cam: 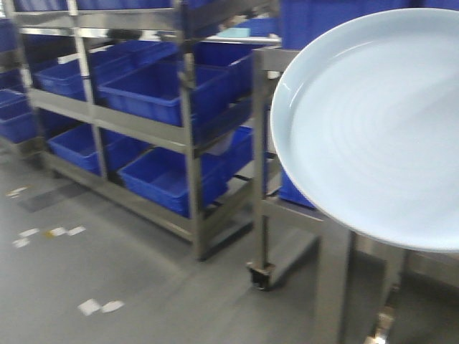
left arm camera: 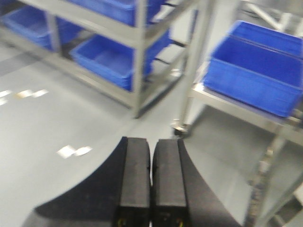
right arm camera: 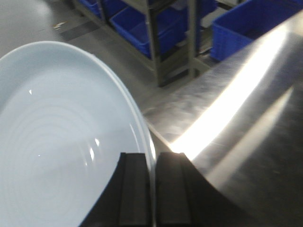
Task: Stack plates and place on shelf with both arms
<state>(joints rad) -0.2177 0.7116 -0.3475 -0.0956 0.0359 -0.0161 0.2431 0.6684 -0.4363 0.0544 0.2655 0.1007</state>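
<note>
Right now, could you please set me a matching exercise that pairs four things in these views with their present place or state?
Things
1. left gripper
2. right gripper
3. plate
4. blue bins

Place or state
A. stored on the steel shelving racks
B. closed on a rim
C. closed with nothing between its fingers, above the grey floor
D. pale blue, held up in front of the racks

Pairs: 1-C, 2-B, 3-D, 4-A
</note>
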